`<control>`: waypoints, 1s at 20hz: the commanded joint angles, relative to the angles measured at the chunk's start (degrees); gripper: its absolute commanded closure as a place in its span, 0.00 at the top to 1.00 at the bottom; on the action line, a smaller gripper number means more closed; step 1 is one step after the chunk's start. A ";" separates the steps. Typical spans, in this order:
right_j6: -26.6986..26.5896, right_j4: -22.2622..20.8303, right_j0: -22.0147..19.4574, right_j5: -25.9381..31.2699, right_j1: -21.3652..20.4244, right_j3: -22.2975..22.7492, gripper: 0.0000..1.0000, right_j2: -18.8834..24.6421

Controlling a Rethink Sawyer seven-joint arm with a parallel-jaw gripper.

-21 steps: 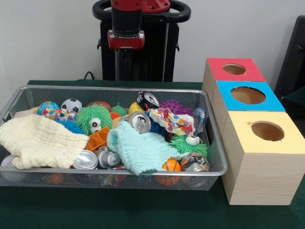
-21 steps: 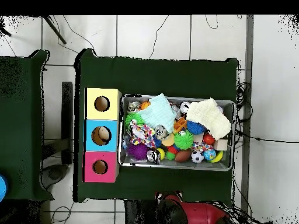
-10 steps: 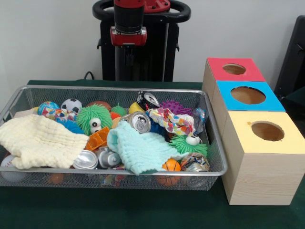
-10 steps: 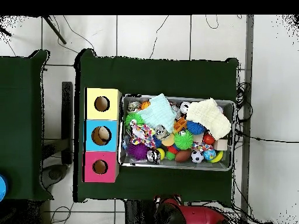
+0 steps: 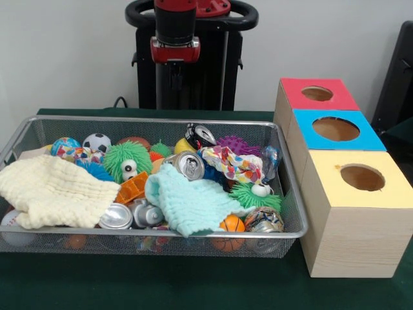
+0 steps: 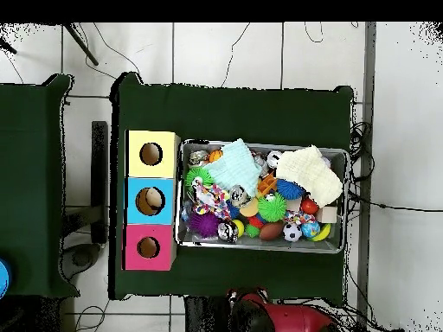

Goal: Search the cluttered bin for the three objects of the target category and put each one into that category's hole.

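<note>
From the front, the arm [image 5: 175, 39] hung at twelve o'clock above the wire bin [image 5: 287, 187]; whether its jaws were spread could not be told. The bin held cloths, balls and cans (heaped together). At three o'clock stood the boxes [image 5: 348, 213].

Overhead, the bin [image 6: 339, 156] lay at three o'clock from the boxes [image 6: 164, 192] on the green counter [image 6: 234, 112].

The basket [image 5: 292, 194] is fine wire mesh. Inside it, shiny metal cans [image 5: 188, 165] lie among soft waffle-textured cloths [image 5: 51, 190] and rubbery spiky balls [image 5: 126, 159]. The boxes [image 5: 352, 219] are pale matt wood-grain on dark green felt [image 5: 161, 284].
</note>
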 commanded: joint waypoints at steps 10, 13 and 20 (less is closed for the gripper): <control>5.37 5.18 0.51 4.82 2.03 -13.62 0.00 8.10; 5.28 5.67 0.77 5.09 2.51 -14.59 0.00 8.24; 5.55 6.69 1.76 5.84 3.03 -16.34 0.00 8.03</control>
